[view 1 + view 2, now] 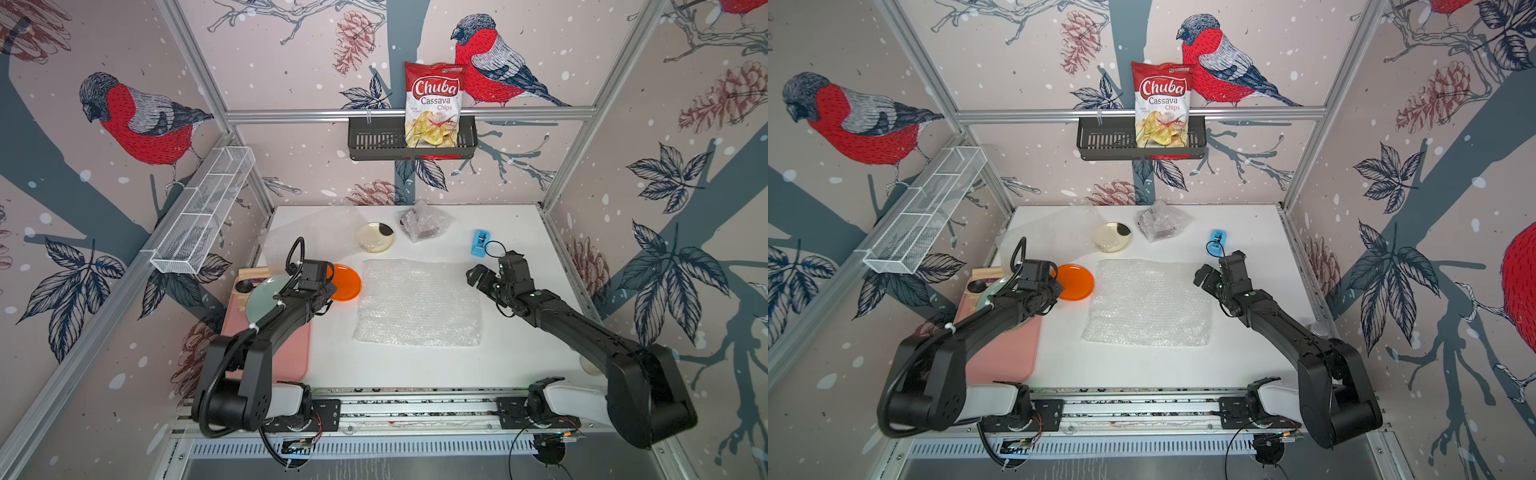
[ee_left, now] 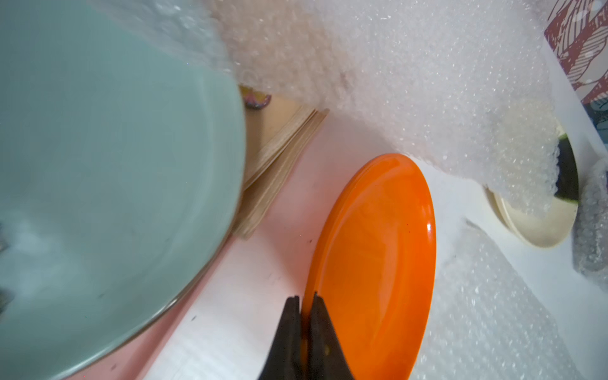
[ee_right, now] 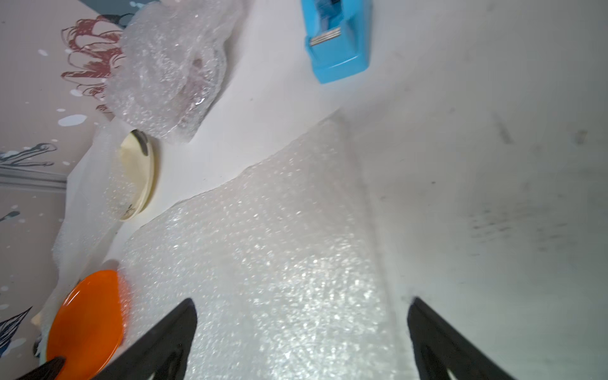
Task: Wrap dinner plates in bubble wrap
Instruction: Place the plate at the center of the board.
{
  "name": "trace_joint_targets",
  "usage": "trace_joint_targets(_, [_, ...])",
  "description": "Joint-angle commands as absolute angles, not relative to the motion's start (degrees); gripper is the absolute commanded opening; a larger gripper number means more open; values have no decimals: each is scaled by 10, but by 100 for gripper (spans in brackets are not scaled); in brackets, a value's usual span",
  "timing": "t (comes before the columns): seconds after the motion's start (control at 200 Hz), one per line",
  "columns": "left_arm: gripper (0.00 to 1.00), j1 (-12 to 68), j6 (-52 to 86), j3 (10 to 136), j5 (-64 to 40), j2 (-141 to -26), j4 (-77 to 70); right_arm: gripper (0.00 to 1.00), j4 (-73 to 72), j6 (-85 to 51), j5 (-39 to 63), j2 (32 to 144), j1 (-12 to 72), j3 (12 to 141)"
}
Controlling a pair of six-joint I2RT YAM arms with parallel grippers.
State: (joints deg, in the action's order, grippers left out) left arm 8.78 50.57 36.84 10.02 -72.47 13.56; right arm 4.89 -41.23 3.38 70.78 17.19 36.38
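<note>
**End effectors.** My left gripper [image 2: 306,299] is pinched nearly closed on the left rim of the plain orange round plate [image 2: 378,263], one finger on each face of the rim. My right gripper [image 3: 301,301] stands wide apart and holds nothing. It hovers over the right edge of the flat clear bubble wrap sheet [image 1: 417,303].

**Task items.** In both top views the orange plate lies left of centre, just beside the flat sheet's left edge. The cream round plate with a dark rim [image 1: 376,237] sits far of centre. A second bubble wrap sheet [image 1: 307,237] at the far left covers part of it. A crumpled bubble wrap bundle with something dark red inside [image 1: 424,224] lies just right of the cream plate.

**Edges and room.** The large pale green plate [image 1: 264,297] and the pink tray [image 1: 286,357] lie under my left arm. The blue tape dispenser [image 1: 480,242] stands far of my right gripper, apart from it. Bare white table [image 1: 415,365] runs along the near side of the flat sheet and to its right.
</note>
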Motion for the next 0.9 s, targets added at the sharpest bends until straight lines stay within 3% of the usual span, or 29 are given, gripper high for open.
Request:
trace_joint_targets(0.0, [0,101,491,366,98,-655,243,100,48,-348,98,701,149,360])
trace_joint_targets(0.105, [0,141,422,351,-25,-599,172,100,51,-323,127,715,138,365])
trace_joint_targets(0.205, [0,165,467,339,-171,-620,48,100,43,-323,127,736,138,367])
trace_joint_targets(0.475, [0,292,417,425,-212,-826,-66,100,12,-338,140,743,138,370])
trace_joint_targets(0.896, [0,309,437,462,-197,-978,-144,100,3,-298,164,732,180,372])
